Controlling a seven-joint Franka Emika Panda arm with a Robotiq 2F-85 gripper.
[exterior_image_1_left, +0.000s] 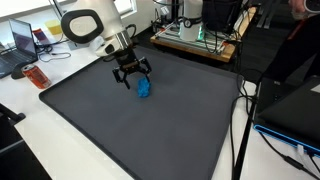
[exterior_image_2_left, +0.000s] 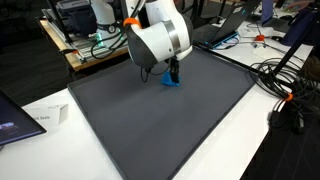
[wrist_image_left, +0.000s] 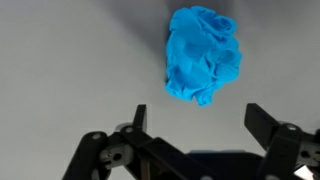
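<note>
Cloth (exterior_image_1_left: 144, 89), blue and crumpled, lies on the dark mat (exterior_image_1_left: 150, 135) in the upper middle of the frame in an exterior view. The gripper (exterior_image_1_left: 133, 79) hangs just up and left of it, jaws spread, with the cloth beside the lower right fingertip rather than between the two. Whether they touch cannot be told here. The white arm (exterior_image_1_left: 88, 26) comes in from the upper left, and a laptop (exterior_image_1_left: 20, 45) sits at the left edge on the white table (exterior_image_1_left: 25, 150).

In an exterior view from another place, the arm (exterior_image_2_left: 160, 38) fills the upper middle and hides most of the gripper (exterior_image_2_left: 173, 72). The cloth (exterior_image_2_left: 172, 82) shows as a small blue patch right under the black fingers, near the far edge of the mat (exterior_image_2_left: 170, 135). Cables (exterior_image_2_left: 285, 85) trail along the right side.

In the wrist view the gripper (wrist_image_left: 198, 120) rises from the bottom edge, its fingers (wrist_image_left: 139, 116) standing wide apart with nothing between them. The cloth (wrist_image_left: 203, 55) sits in the upper middle, beyond the fingertips and clear of them, roughly in line with the gap, on the grey mat (wrist_image_left: 70, 60).
</note>
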